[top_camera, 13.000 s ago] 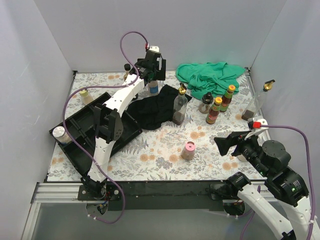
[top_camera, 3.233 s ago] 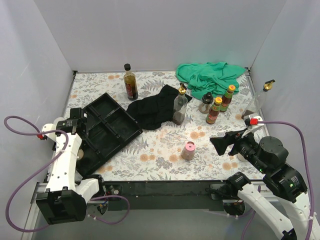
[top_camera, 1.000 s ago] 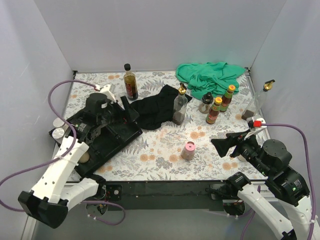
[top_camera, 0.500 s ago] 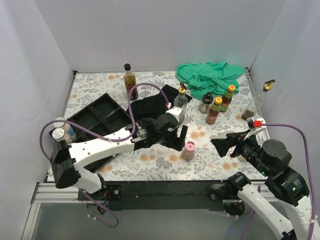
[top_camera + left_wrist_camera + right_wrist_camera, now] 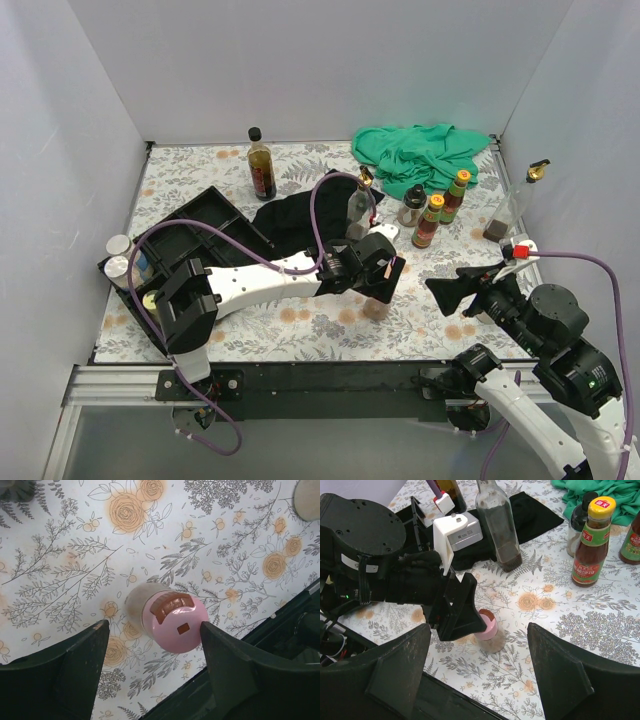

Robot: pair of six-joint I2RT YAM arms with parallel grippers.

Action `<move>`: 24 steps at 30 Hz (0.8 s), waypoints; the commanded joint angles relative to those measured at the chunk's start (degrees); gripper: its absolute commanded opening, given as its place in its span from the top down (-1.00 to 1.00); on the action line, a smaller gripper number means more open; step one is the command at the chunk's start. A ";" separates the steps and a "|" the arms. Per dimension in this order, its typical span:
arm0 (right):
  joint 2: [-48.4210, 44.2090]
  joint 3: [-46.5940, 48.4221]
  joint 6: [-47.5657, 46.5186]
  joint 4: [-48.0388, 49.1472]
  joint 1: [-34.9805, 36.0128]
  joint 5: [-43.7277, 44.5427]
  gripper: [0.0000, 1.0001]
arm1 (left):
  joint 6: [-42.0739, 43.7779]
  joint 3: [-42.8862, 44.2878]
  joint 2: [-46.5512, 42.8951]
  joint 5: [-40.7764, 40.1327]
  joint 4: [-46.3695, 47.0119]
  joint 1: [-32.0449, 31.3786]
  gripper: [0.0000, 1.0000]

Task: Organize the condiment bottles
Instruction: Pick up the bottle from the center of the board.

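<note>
A short pink-lidded shaker (image 5: 375, 306) stands upright on the floral table near the front middle. My left gripper (image 5: 381, 283) hangs right over it, open, a finger on either side of the pink lid (image 5: 174, 622) without touching it. It also shows in the right wrist view (image 5: 488, 628), partly behind the left gripper. My right gripper (image 5: 449, 291) is open and empty to the shaker's right. A dark black-capped bottle (image 5: 262, 165), a clear gold-spouted bottle (image 5: 357, 208), two red sauces (image 5: 430, 222) and a dark-lidded shaker (image 5: 411, 205) stand further back.
A black compartmented tray (image 5: 205, 222) lies at the left, with grey-lidded shakers (image 5: 118, 256) and a yellow-lidded one (image 5: 150, 301) at its left end. A black cloth (image 5: 292, 220) lies mid-table, a green cloth (image 5: 420, 150) at the back right. Another gold-spouted bottle (image 5: 520, 200) stands by the right wall.
My left arm has swung from the tray at the left across to the right and now hovers over the pink-lidded shaker. The right arm has hardly moved.
</note>
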 commanded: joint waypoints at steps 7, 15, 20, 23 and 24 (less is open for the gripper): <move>-0.59 -0.15 0.11 0.64 0.23 1.22 -0.71 | -0.59 1.55 1.38 1.20 1.09 -0.40 -0.44; -0.50 -0.42 0.11 0.72 0.32 1.31 -0.71 | -0.95 4.18 1.28 3.58 -0.67 -1.90 -0.54; -0.76 -0.15 0.11 0.55 0.32 1.48 -0.71 | -0.95 5.24 2.87 3.75 -1.37 -2.78 -0.54; -1.11 -0.15 -0.06 0.55 0.23 1.83 -0.71 | -0.86 5.85 3.75 3.23 -1.90 -3.04 -0.55; -1.11 -0.15 0.02 0.46 0.23 1.84 -0.71 | -0.95 6.20 4.19 2.79 -2.51 -3.04 -0.54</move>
